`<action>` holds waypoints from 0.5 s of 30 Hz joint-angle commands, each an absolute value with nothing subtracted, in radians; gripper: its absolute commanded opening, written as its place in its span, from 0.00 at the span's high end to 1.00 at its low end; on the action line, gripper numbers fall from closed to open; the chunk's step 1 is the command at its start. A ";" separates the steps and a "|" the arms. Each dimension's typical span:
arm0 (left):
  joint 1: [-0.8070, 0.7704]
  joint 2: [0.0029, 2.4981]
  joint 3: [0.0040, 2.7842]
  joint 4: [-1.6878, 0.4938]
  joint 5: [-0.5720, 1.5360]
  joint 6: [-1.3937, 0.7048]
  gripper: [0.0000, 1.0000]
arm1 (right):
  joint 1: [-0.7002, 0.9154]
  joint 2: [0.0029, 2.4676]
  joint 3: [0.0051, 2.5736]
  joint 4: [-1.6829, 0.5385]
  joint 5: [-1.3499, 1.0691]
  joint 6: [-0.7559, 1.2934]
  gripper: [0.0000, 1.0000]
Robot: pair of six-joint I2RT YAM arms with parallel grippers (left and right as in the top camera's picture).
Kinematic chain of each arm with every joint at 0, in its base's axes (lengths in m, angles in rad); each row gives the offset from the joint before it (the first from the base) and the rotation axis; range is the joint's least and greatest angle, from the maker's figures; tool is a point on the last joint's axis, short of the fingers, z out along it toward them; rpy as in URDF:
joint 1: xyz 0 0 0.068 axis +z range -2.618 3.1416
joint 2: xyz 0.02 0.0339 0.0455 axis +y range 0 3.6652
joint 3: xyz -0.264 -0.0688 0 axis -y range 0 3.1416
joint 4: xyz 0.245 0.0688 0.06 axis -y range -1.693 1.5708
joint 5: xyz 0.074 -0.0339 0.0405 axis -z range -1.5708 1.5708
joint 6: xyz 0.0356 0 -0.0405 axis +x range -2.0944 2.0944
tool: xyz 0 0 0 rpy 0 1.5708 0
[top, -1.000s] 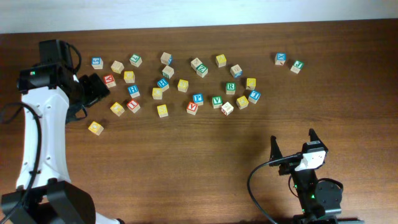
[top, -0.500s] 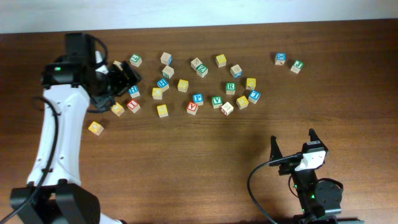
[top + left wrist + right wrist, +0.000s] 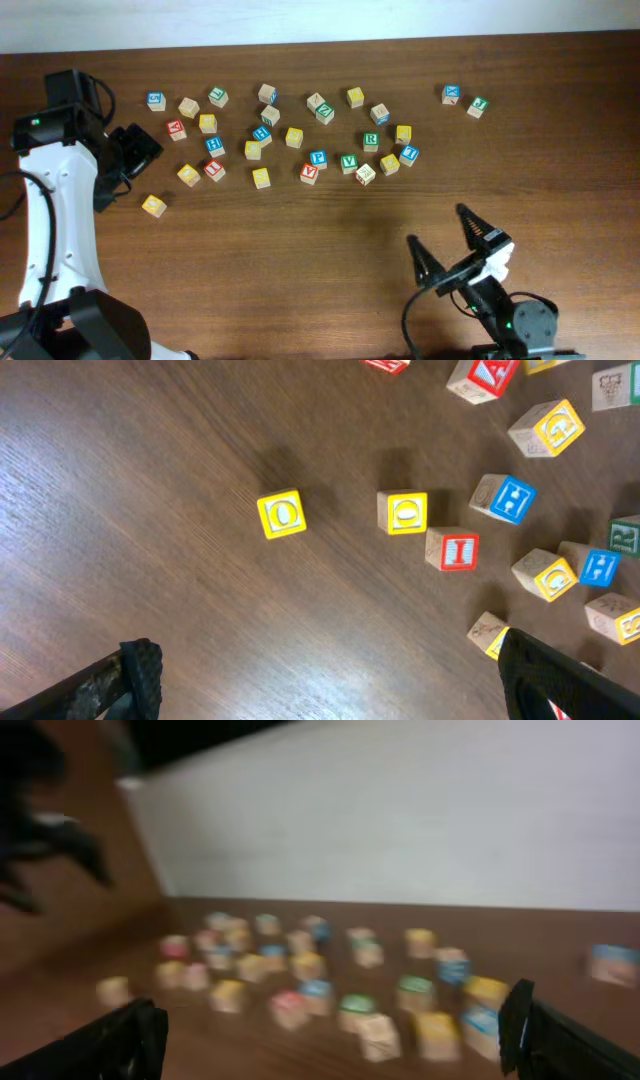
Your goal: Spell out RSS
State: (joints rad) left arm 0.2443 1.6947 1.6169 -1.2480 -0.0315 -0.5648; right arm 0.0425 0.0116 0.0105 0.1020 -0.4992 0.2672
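Overhead: blocks (image 3: 294, 137) scattered on the far bench (image 3: 300, 260), the green R block (image 3: 371, 140) among them (S blocks unreadable); left fingers (image 3: 140, 147) at the cluster's left edge; right fingers (image 3: 478, 228) near the front, spread wide, empty.
Left wrist: fingers wide apart, holding nothing; yellow O block (image 3: 281, 515) ahead.
Right wrist: blurred; fingers wide apart, empty; blocks well ahead.

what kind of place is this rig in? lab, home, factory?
Probably a lab-style tabletop test station, not a home or factory floor: a wooden table pushed against a plain white wall, with scattered letter blocks as props.
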 commanded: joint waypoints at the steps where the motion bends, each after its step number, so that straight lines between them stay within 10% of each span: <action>1: 0.248 1.705 1.613 -1.251 -0.042 -0.553 0.01 | 0.039 0.003 0.006 0.194 -0.609 0.450 0.02; 9: 0.248 1.705 1.613 -1.251 -0.042 -0.553 0.01 | 0.038 0.104 0.217 0.405 -0.500 0.496 0.02; 15: 0.248 1.705 1.613 -1.251 -0.042 -0.553 0.01 | 0.038 0.614 0.797 -0.199 -0.505 0.291 0.02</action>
State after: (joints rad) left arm 0.2443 1.6951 1.6138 -1.2503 -0.0341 -0.5648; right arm 0.0422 0.4828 0.6479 -0.0635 -0.5091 0.3515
